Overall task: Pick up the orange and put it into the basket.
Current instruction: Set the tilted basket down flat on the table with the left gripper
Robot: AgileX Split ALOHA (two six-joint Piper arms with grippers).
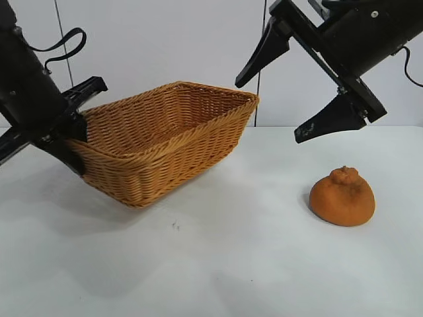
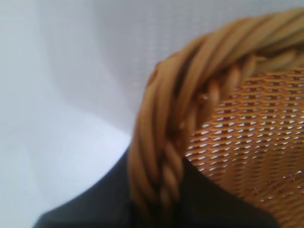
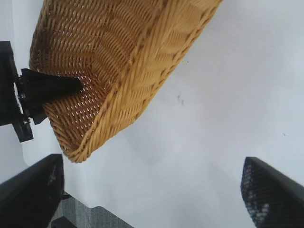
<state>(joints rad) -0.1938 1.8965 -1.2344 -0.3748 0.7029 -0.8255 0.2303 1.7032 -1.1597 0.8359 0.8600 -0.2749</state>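
Right claw (image 1: 283, 92) hangs wide open, orange (image 1: 342, 197) below it (slightly right); move over it, then drop down, straddle it. Left claw (image 1: 78, 125) is clamped on basket (image 1: 173, 109) rim.

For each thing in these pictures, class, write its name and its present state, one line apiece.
Orange: resting on the table, not held.
Basket: tilted, one end gripped and raised, empty.
Left gripper: shut on the basket's rim.
Right gripper: open, in the air above the table.
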